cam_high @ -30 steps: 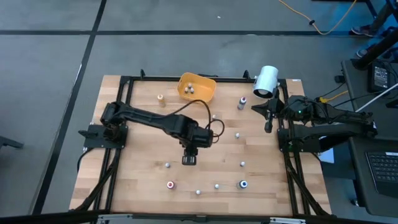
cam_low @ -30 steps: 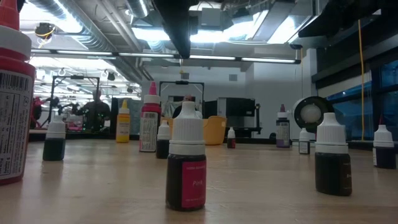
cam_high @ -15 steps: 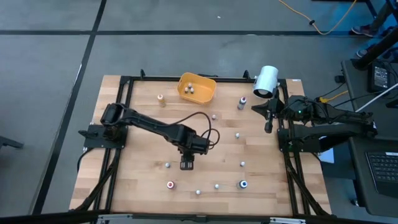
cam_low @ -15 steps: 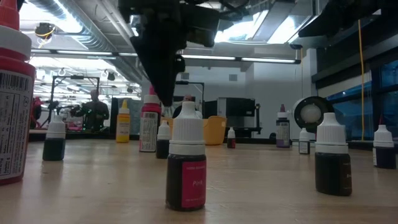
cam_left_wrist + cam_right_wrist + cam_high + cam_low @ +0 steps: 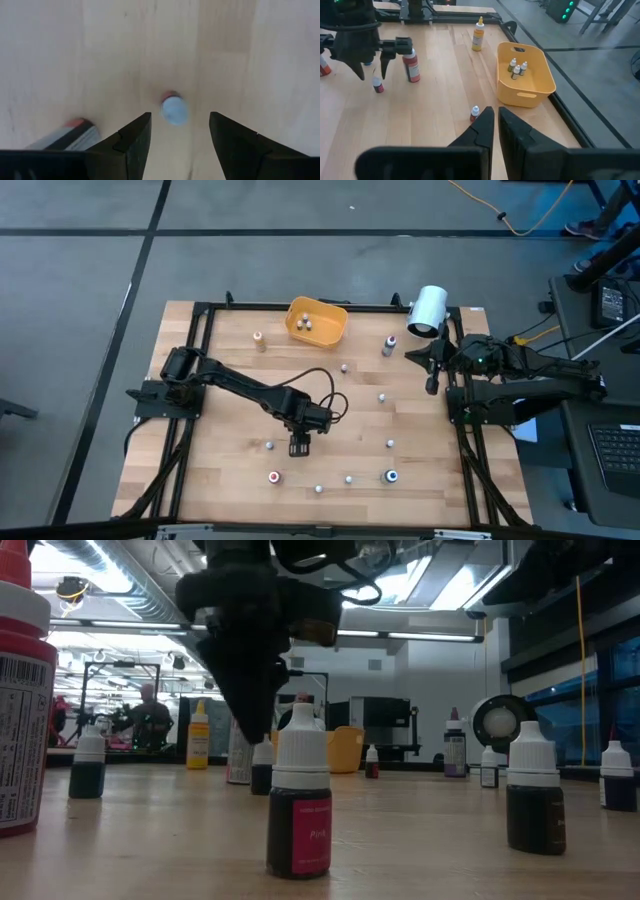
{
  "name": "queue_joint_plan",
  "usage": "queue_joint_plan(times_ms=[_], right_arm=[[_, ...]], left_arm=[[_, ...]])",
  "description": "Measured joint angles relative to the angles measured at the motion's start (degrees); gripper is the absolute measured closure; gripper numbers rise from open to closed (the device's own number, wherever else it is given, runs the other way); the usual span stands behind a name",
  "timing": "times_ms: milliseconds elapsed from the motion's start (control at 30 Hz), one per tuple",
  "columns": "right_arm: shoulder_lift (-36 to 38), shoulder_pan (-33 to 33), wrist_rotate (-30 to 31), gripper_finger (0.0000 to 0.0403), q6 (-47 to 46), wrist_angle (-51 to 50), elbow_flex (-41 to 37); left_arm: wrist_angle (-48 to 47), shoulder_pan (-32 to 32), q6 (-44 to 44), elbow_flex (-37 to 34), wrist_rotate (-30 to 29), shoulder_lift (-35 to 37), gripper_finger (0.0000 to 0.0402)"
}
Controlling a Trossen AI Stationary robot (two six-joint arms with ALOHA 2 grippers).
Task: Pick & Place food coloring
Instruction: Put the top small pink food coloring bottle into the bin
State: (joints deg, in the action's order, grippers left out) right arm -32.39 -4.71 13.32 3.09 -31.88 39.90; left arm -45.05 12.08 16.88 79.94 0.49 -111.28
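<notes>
A tiny food coloring bottle [image 5: 174, 109] with a white top and a red body [image 5: 378, 86] stands upright on the wooden table. My left gripper [image 5: 180, 135] hangs just above it, pointing down and open, one finger on either side of the bottle's top without touching it; the high view shows the gripper [image 5: 300, 445] at mid-table. More small bottles stand scattered on the table, one pink [image 5: 299, 805] close to the low camera. The orange bowl [image 5: 317, 320] at the far edge holds three bottles [image 5: 517, 67]. My right gripper [image 5: 496, 125] waits shut at the table's right side.
A taller red-capped bottle [image 5: 410, 65] stands close beside my left gripper. A yellow bottle [image 5: 478, 35] stands near the far left corner. A big white cylinder [image 5: 428, 310] lies at the far right. Small bottles [image 5: 390, 476] dot the near part of the table.
My left gripper has come down from well above the table to just over the small red-bodied bottle, drifting slightly toward the near edge. The bottles have stayed where they were.
</notes>
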Motion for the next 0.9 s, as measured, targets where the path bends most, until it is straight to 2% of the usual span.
queue_joint_plan(times_ms=[533, 667, 900], right_arm=[[0.0, 0.0, 0.0, 0.0373, 0.1, -0.2, 0.0], [0.0, 0.0, 0.0, 0.0373, 0.1, -0.2, 0.0], [0.0, 0.0, 0.0, 0.0373, 0.2, -0.2, 0.0]], left_arm=[[5.2, 0.0, -0.1, -2.1, -1.9, 0.0, 0.0208], [4.5, 0.0, 0.1, -2.3, -3.3, -0.1, 0.0208], [4.3, 0.4, 0.1, -2.3, -2.5, -0.2, 0.0208]])
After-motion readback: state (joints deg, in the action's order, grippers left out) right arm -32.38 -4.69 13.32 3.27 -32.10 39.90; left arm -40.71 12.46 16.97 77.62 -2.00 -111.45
